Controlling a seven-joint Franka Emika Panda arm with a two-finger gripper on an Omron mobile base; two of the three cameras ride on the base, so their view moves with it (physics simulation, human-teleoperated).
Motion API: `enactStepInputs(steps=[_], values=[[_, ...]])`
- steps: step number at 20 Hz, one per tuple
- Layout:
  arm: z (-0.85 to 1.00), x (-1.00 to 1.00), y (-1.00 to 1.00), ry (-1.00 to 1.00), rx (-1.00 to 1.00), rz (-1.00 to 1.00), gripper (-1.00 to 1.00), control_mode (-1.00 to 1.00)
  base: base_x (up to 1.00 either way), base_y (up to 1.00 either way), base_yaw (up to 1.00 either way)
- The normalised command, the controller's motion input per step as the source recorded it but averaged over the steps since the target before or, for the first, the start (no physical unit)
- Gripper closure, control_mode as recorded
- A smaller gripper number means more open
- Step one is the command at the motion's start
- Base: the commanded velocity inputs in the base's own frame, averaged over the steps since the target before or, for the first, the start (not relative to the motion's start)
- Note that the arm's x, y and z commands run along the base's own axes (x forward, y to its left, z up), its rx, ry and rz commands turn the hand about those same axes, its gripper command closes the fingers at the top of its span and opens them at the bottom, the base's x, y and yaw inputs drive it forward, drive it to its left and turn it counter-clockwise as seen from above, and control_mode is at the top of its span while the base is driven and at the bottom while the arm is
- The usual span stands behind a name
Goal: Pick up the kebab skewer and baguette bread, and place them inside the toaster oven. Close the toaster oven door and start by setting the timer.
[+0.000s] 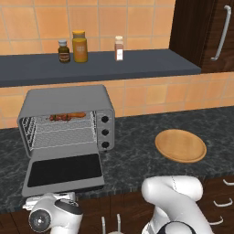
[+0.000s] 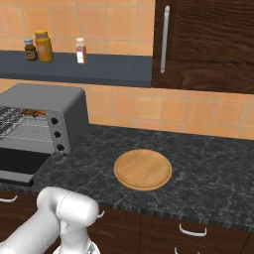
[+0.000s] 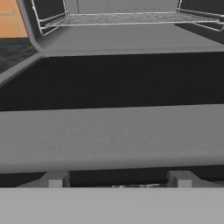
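- Closing the toaster oven door [image 1: 64,170] looks like the step in hand: kebab skewer [image 1: 60,118] and baguette bread [image 1: 77,114] lie side by side at the back of the wire rack [image 1: 64,132] inside the toaster oven [image 1: 68,98], with the wooden plate [image 1: 180,146] bare on the counter to the right.
- Found hanging low at the counter's front, just below the dropped door's outer edge: the gripper [image 1: 45,200].
- The claw stands wide open, with both fingertips showing in the hand view; nothing seen held.
- Seen from the hand: door frame across the middle, dark glass beyond it, and the gripper's two open fingers [image 3: 57,179] near the bottom.
- Get under the free edge or handle, midway along the door's edge, so the panel rises without twisting.
- Lift along an arc about the bottom hinge, up and toward the oven mouth, rather than pushing straight forward.
- Keep the push gentle, likely enough to seat the door without sliding the oven back.
- Check that neither food end pokes past the rack's front before shutting.
- Leave room to reach the black knobs [image 1: 105,132] on the right panel for the timer.
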Motion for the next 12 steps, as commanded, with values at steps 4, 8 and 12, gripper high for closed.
enactStepInputs(steps=[4,8,12], values=[[-0.07,0.0,0.0,0.0,0.0,0.0,-1.0,-1.0,0.0,0.0,0.0],[-0.2,0.03,0.0,-0.01,0.0,0.0,-1.0,-1.0,0.0,0.0,0.0],[-0.18,0.46,0.0,-0.02,0.01,0.0,-1.0,-1.0,0.0,0.0,0.0]])
